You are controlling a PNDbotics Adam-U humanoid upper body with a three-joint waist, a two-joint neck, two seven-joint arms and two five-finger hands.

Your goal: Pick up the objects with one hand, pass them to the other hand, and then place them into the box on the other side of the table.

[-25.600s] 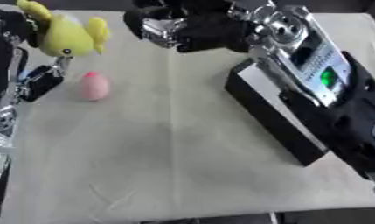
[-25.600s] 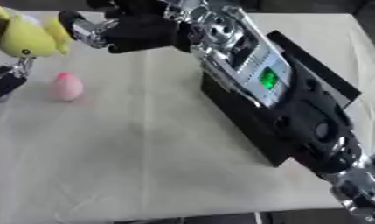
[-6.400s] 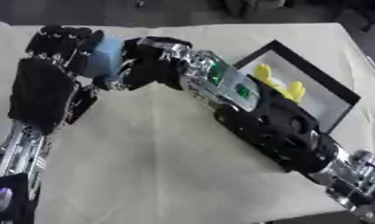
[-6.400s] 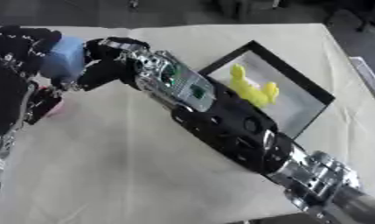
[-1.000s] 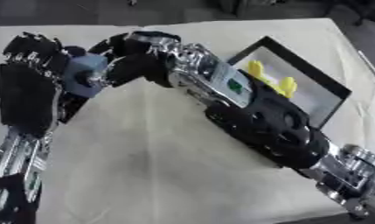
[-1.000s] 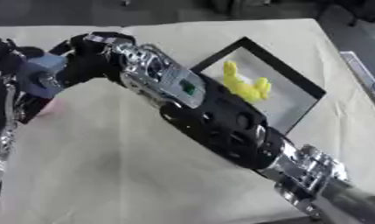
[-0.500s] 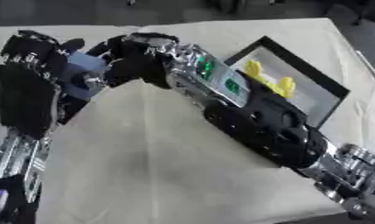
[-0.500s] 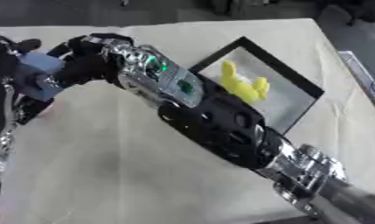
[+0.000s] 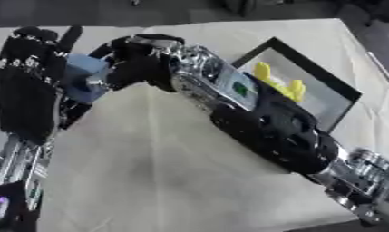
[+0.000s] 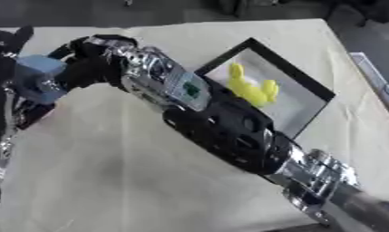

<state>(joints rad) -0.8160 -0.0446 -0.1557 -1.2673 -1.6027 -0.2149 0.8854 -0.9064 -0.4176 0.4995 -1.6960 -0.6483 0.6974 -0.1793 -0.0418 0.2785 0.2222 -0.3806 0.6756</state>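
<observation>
A pale blue, soft-looking blocky object (image 9: 86, 78) is up near the far left corner of the cream cloth-covered worktop (image 9: 173, 172), held between the two hands. The left hand (image 9: 29, 81), black, comes up along the left edge with its fingers straight and pointing away from the robot; the blue object lies against its inner side. The right hand (image 9: 132, 59) reaches across from the right on a long black and silver arm (image 9: 260, 122) that crosses the worktop diagonally; its fingers are curled round the right side of the blue object, so it is grasping it, though how far round they go cannot be told.

Near the far right edge of the worktop lies a shallow box with a black rim and pale inside (image 9: 340, 97), set askew to the worktop's edges. A yellow soft toy (image 10: 249, 88) lies inside it, towards its far left part. The right arm passes over the near left side of the box.

A small patch of pink-red (image 10: 29, 115) shows just below the blue object at the left edge, beside the left hand; what it is cannot be made out.
</observation>
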